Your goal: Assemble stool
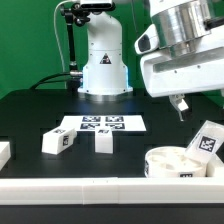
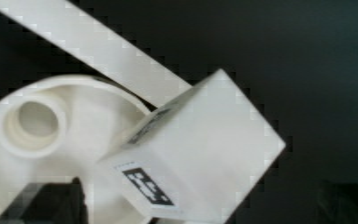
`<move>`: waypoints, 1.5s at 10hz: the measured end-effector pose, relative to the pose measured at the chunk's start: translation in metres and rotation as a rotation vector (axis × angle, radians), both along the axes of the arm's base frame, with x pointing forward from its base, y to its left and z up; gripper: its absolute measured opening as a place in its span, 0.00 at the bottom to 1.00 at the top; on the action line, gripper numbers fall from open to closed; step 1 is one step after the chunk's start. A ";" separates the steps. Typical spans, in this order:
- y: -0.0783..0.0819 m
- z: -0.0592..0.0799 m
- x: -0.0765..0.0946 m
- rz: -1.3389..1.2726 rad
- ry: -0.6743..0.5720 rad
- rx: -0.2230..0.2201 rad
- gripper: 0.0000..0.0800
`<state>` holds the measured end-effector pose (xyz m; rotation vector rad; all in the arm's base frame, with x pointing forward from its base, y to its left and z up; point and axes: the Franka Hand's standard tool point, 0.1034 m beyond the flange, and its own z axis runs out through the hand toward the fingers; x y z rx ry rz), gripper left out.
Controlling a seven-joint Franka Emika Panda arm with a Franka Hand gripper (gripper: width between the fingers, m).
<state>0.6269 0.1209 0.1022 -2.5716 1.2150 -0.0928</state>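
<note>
The round white seat (image 1: 180, 164) lies at the front of the table on the exterior view's right, sockets up. One tagged leg (image 1: 208, 140) stands tilted at its far right rim. Two more legs (image 1: 57, 142) (image 1: 103, 142) lie apart in front of the marker board. My gripper (image 1: 180, 104) hangs above the seat, right above the tilted leg, touching nothing. In the wrist view the seat (image 2: 43, 120) and that leg (image 2: 202, 135) lie below my gripper (image 2: 194, 215). Two dark fingers show, one at each lower corner, so the jaws stand open and empty.
The marker board (image 1: 100, 124) lies in front of the robot base (image 1: 103, 60). A long white rail (image 1: 90, 190) runs along the front edge and also shows in the wrist view (image 2: 105, 45). Another white piece (image 1: 3, 152) sits at the exterior view's left edge.
</note>
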 end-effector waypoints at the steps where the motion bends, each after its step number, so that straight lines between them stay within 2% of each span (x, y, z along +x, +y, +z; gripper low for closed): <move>1: -0.001 0.000 0.000 0.068 -0.016 -0.014 0.81; 3: -0.002 0.000 0.000 0.220 -0.052 -0.046 0.81; 8: -0.002 0.000 0.001 0.853 -0.159 -0.210 0.81; 12: -0.005 -0.001 0.002 1.064 -0.203 -0.250 0.81; 15: 0.002 -0.007 -0.001 1.400 -0.228 -0.333 0.81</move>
